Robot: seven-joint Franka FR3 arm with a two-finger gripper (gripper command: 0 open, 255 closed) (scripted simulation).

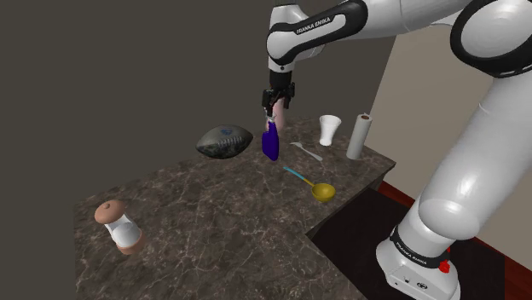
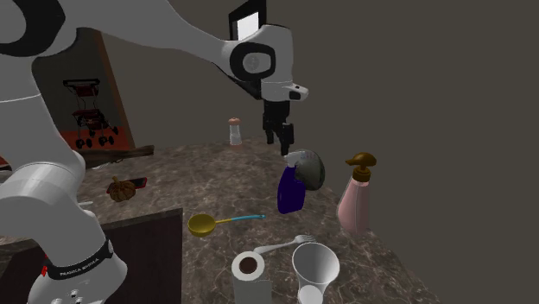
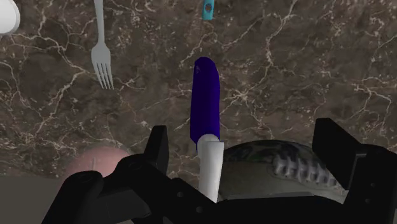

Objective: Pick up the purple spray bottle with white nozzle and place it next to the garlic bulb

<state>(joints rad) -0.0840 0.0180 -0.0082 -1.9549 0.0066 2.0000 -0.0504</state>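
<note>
Shoulder view, near to far. A brown-topped shaker (image 1: 119,227) stands at the lower left of the stone countertop (image 1: 213,230). Toward the centre lies a yellow spoon (image 1: 312,184) with a blue handle, then a fork (image 1: 305,151).

The purple spray bottle (image 1: 270,141) stands upright on the countertop at upper centre, just beside a dark football (image 1: 224,141). A white cup (image 1: 330,129) and a paper roll (image 1: 359,136) stand at the upper right.

In the second exterior view, a pink pump bottle (image 2: 355,200) stands to the right of the spray bottle. A brown lumpy item (image 2: 121,189) sits at the left; it is judged to be the garlic bulb, though this cannot be confirmed.

The gripper (image 1: 277,100) hangs directly above the bottle's white nozzle (image 2: 298,157). This alignment is judged to prepare a straight descent onto the neck.

Tool state: released. In the wrist view the fingers (image 3: 156,147) stand wide apart. The nozzle lies between them, nearer one finger, and touches neither. The tool holds nothing.
</note>
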